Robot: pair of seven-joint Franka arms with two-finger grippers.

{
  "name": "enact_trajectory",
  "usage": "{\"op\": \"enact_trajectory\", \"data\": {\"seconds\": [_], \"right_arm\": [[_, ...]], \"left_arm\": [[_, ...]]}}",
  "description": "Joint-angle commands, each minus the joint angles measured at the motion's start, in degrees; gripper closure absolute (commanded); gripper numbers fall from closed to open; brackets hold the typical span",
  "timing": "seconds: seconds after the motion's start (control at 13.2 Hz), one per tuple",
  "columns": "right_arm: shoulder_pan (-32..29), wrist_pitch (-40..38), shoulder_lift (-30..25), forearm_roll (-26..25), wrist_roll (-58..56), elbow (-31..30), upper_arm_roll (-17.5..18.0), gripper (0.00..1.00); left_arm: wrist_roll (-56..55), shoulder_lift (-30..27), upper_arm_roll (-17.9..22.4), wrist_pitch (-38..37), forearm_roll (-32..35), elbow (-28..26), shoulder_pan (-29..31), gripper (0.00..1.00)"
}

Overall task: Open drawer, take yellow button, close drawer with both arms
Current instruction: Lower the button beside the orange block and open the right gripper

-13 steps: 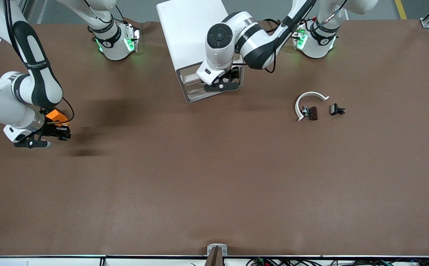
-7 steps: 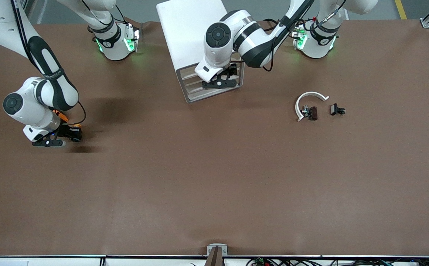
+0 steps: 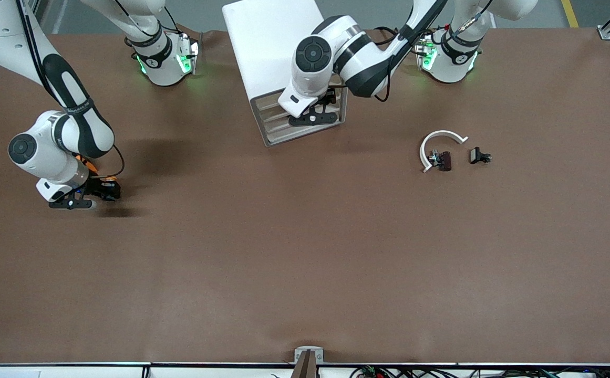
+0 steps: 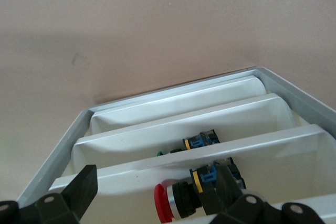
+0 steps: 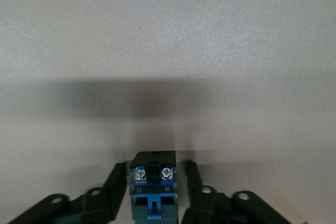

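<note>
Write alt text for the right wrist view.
A small push-button with a dark blue-black body stands between the right gripper's black jaws, which have a slight gap on each side, above the plain brown table.

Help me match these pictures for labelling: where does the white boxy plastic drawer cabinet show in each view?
Front view: the white boxy plastic drawer cabinet stands between the arms' bases, with the open left gripper at its drawer fronts.
Left wrist view: its stacked drawer fronts show just ahead of that gripper.
Right wrist view: not in it.
Shared landmark: the brown table, seen in all three views.
</note>
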Motion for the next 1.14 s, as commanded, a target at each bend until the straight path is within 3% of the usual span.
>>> {"op": "enact_trajectory", "data": {"seconds": [0.0, 0.3, 0.45, 0.83, 1.06], "right_arm": [[-0.61, -1.38, -1.76, -0.61, 0.23, 0.85, 0.99, 0.0], [2.29, -17.26, -6.15, -0.61, 1.98, 7.25, 1.08, 0.0], [5.09, -21.5, -8.87, -0.61, 6.71, 8.85, 1.08, 0.0], [14.93, -34.33, -20.46, -0.78, 24.29, 9.12, 1.17, 0.0], [17.06, -46.25, -23.03, -0.69, 26.25, 16.29, 1.26, 0.0]], "left_arm": [[1.85, 0.47, -1.36, 0.84, -2.83, -0.18, 0.06, 0.0], [0.45, 2.4, 0.31, -1.34, -1.43, 4.13, 2.51, 0.0], [0.62, 1.88, 0.14, -2.75, 4.96, 5.53, 6.98, 0.0], [1.15, 1.61, 0.31, -6.28, 13.77, 11.24, 16.48, 0.0], [1.59, 1.7, 0.22, -6.28, 18.87, 13.88, 22.54, 0.0]]}}
